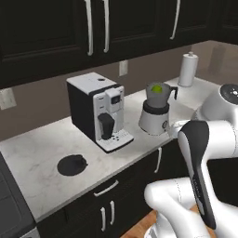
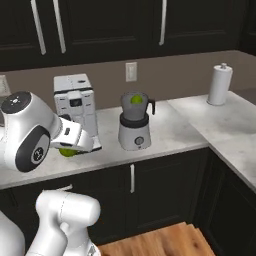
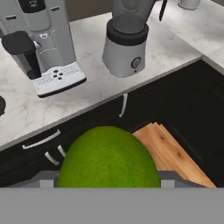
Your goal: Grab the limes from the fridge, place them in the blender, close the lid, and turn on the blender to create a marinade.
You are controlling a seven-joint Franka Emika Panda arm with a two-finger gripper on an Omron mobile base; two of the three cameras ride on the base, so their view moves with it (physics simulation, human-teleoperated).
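My gripper is shut on a yellow-green lime, which looms large at the bottom of the hand view. It hangs in front of the counter edge, left of and nearer than the blender. The blender has a light grey base and a dark jar, open at the top, with another lime inside. The black lid lies flat on the counter left of the coffee machine. The fridge is out of view.
A boxy white coffee machine stands left of the blender. A paper towel roll stands at the counter's far right corner. Dark cabinets hang above the counter, with drawers and wood floor below.
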